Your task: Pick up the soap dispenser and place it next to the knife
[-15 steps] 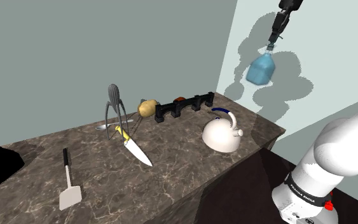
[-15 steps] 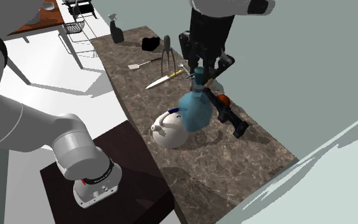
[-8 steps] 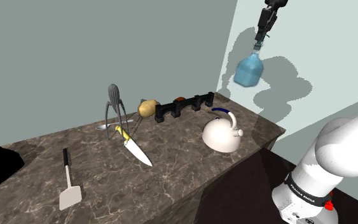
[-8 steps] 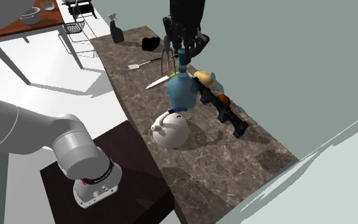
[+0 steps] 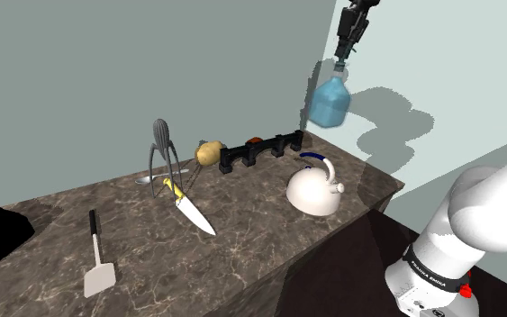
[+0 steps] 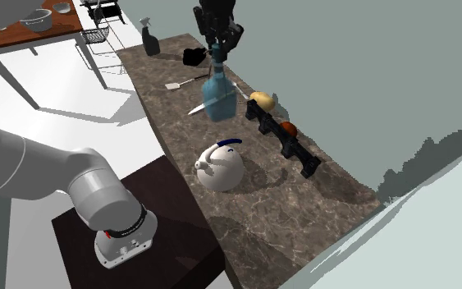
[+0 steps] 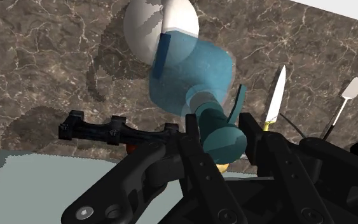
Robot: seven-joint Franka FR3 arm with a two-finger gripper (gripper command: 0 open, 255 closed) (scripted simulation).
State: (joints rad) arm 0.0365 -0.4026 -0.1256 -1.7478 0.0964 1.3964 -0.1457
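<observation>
Gripper (image 7: 222,137), clenched on the pump neck of the blue soap dispenser (image 7: 190,79); the bottle hangs beneath it, high over the worktop (image 5: 242,261) end where the white kettle (image 5: 314,189) stands. It was carried in from nearer the edge of that end during the last second. Knife (image 5: 193,212) lies farther along, mid-worktop, by the citrus juicer (image 5: 163,153). Judgement: transport is under way; the descent beside the blade is still outstanding.

Gripper (image 5: 342,59) swings the blue soap dispenser (image 5: 329,104) further to the shoulder view's left. In the second exterior view it's cleared the white kettle (image 6: 221,167) and now overlaps the knife (image 6: 197,107).
</observation>
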